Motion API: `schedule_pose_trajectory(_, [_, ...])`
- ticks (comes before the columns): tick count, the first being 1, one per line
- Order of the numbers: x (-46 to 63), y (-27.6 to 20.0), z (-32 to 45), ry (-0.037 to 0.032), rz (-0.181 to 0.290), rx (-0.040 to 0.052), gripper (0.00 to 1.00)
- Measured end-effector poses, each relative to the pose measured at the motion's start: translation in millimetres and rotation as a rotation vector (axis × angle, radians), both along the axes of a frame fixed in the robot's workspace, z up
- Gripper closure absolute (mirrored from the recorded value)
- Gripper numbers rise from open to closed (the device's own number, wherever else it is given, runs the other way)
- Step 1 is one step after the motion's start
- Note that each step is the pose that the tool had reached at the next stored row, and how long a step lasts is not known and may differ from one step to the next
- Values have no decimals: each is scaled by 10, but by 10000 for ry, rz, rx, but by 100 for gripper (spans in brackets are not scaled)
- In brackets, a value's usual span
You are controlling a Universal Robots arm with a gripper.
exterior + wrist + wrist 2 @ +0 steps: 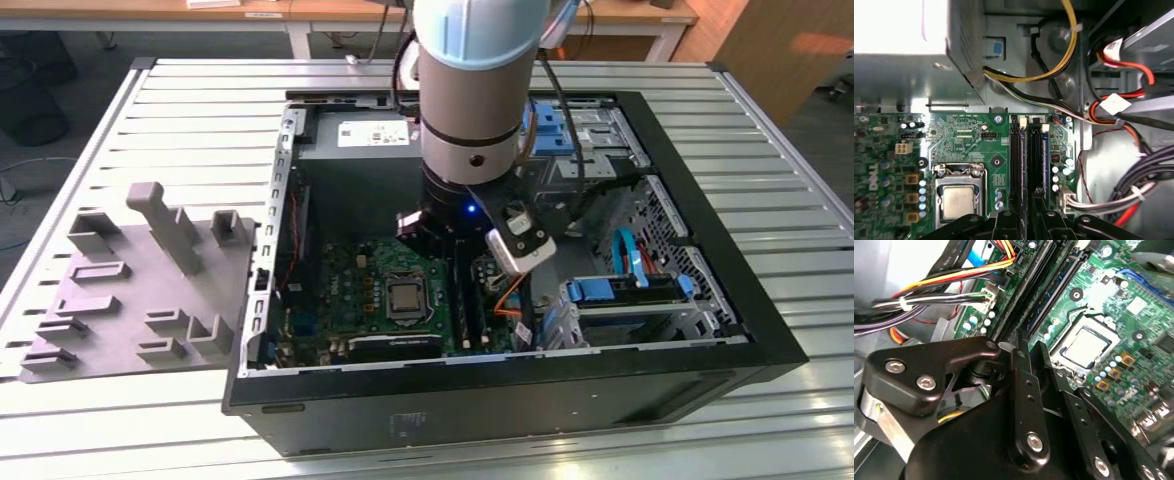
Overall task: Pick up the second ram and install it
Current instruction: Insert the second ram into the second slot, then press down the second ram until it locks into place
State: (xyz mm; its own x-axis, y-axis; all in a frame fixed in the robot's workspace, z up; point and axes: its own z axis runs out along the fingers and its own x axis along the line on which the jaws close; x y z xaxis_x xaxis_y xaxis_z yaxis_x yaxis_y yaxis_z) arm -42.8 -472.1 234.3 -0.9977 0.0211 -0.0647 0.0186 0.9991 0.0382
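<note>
My gripper (442,250) is down inside the open computer case (694,330), over the memory slots (467,300) beside the processor socket (404,297). In the first wrist view the gripper (1027,218) straddles the dark slots (1020,150). A thin dark ram (1027,170) runs in line with the slots between the fingers. In the second wrist view the black fingers (1024,390) stand close together, and the gripper (1030,347) points at the slots next to the green motherboard (1134,305). Whether the ram is fully seated is hidden.
A grey moulded holder tray (134,290) lies on the slatted table at the exterior view's left of the case. Bundles of cables (1114,105) and drive cages (627,290) crowd the case beside the slots. A metal power supply box (904,50) sits beyond the board.
</note>
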Motion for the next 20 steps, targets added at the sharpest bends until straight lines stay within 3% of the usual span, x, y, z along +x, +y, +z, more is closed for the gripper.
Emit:
schedule_pose_trajectory(3, [0,0,77,0,1,-1,75])
schedule_pose_trajectory(11, [0,0,80,0,1,0,76])
schedule_pose_trajectory(14, [0,0,80,1,0,0,89])
schedule_pose_trajectory(20, [0,0,82,0,0,0,89])
